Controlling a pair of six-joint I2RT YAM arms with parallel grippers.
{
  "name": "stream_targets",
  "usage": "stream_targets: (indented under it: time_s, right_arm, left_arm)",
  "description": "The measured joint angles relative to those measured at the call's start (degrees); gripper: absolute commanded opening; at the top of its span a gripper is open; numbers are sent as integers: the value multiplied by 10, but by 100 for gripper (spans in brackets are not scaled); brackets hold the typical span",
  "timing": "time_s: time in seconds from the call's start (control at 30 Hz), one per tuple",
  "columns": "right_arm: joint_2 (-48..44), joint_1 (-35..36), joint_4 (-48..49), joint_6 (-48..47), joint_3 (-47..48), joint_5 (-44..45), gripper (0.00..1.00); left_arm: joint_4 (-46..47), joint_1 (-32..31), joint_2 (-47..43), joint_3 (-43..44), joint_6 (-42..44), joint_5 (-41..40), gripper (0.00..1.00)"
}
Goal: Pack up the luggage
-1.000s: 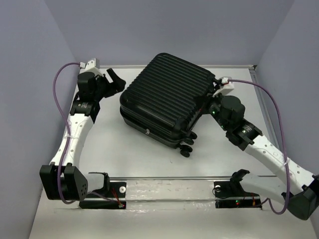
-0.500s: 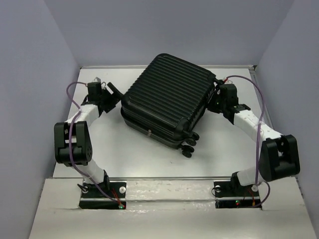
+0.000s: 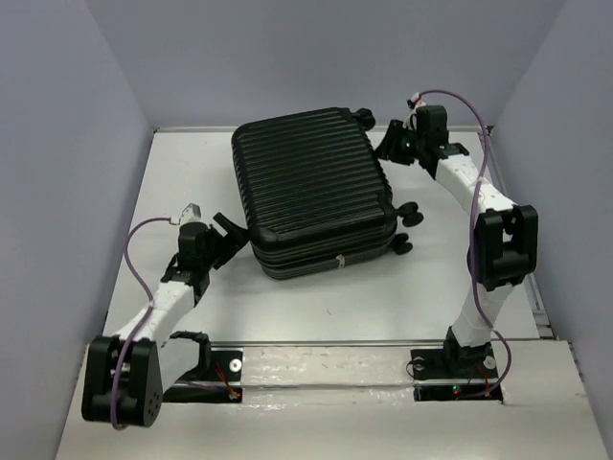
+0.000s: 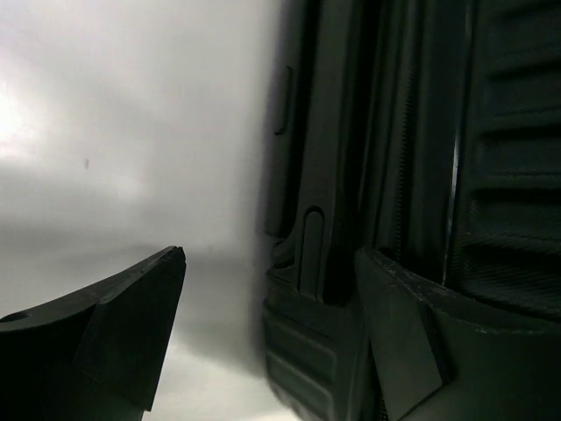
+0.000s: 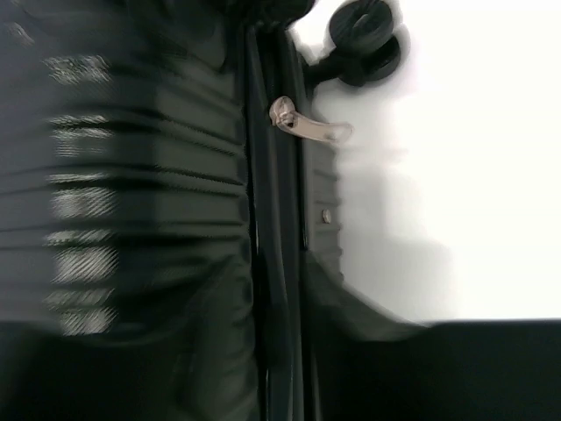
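The luggage (image 3: 306,182) is a black ribbed hard-shell case, closed and lying flat in the middle of the table, wheels (image 3: 407,216) pointing right. My left gripper (image 3: 228,238) is open at its near left corner. In the left wrist view that corner (image 4: 324,351) stands between the spread fingers (image 4: 131,324), with the left gripper (image 4: 272,259) low on the table. My right gripper (image 3: 391,144) is at the far right corner beside a wheel. The right wrist view is blurred: the right gripper (image 5: 276,276) has its fingers slightly apart astride the luggage seam (image 5: 267,175), below a silver zip pull (image 5: 311,129).
Grey walls close in the white table (image 3: 192,172) on the left, back and right. The arm bases sit on a rail (image 3: 316,350) along the near edge. A caster wheel (image 5: 364,35) shows at the top of the right wrist view.
The luggage has swung round. My left arm dropped to its near left corner, my right arm reached to its far right corner, and the right fingers parted.
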Motion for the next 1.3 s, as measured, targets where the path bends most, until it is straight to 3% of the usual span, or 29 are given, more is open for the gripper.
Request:
stream_targets:
  time_s: [0.07,0.17,0.33,0.43,0.47,0.5,0.6,0.63,0.67,0.77,0.8,0.83,0.9,0.97,1.1,1.3]
  right_arm:
    - [29,3,-16,-6,74,-23,71]
    - [37,23,-24,-2,148,-69,82]
    - [23,77,-70,-9,226,-127,82]
    - [-28,87,-92,-19,214,-146,59]
    - [-54,85,-87,-26,191,-150,27]
    - [-108,83,-79,-31,139,-158,14]
    - [-282,80,-20,-37,-42,-168,7]
    - [-349,81,-2,-36,-114,-174,7]
    - [-402,82,17,-35,-171,-180,7]
    - [-536,88,92,-31,-346,-194,7]
    - [-558,89,112,-29,-393,-196,12]
    - [-570,89,139,-24,-444,-195,19]
    - [-573,89,153,-21,-510,-191,38]
    - [-545,89,157,-19,-568,-176,48]
    - [-498,88,190,-26,-589,-160,57]
    - [-409,88,296,-46,-586,-159,62]
  left_arm:
    - [-29,-15,-78,-39,3,-1,90]
    - [-85,-28,-164,-52,12,4,90]
    - [-139,-37,-230,10,36,14,92]
    - [-162,-38,-228,77,57,14,93]
    - [-166,-38,-229,100,64,14,93]
    - [-168,-38,-231,114,69,13,93]
    - [-174,-38,-247,137,82,14,87]
    - [-179,-38,-255,137,85,17,81]
    - [-186,-38,-264,135,88,23,67]
    - [-182,-38,-283,109,93,52,50]
    - [-180,-38,-291,86,93,71,40]
    - [-179,-38,-295,75,93,82,36]
    - [-182,-40,-304,37,90,107,30]
    - [-187,-40,-307,11,85,124,28]
    - [-187,-45,-321,-16,73,151,27]
    - [-155,-75,-307,-31,56,167,26]
